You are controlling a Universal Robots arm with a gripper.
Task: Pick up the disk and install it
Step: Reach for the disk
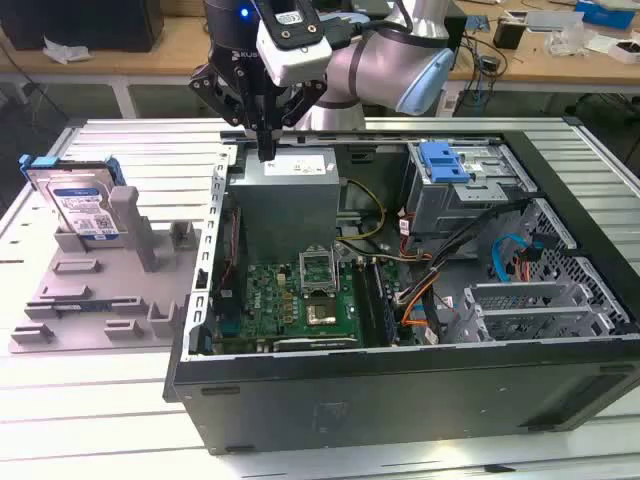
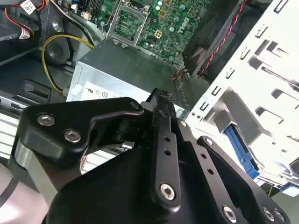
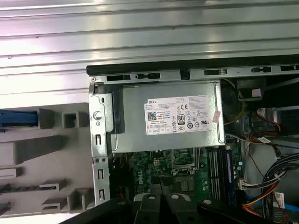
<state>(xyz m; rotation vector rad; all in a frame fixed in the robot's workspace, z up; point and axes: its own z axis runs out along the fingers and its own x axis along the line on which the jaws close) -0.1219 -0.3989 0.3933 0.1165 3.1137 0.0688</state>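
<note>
Bearing a white-and-blue label, your disk [image 1: 82, 207] leans tilted in the grey slotted fixture [image 1: 100, 300] on the exterior view's left, outside the open computer case [image 1: 400, 395], with its blue frame showing at the edges. A white label with dark print and marks sits on the grey box [image 3: 170, 116] at the case's far wall. Your gripper [image 1: 266, 150] hangs just above that box, well apart from the disk, fingers pressed together with nothing between them. The case's side wall stands between box and fixture. Inside you have a green motherboard [image 1: 300, 300], a metal cage with a blue latch [image 1: 445, 165] and loose coloured cables [image 1: 420, 290]
</note>
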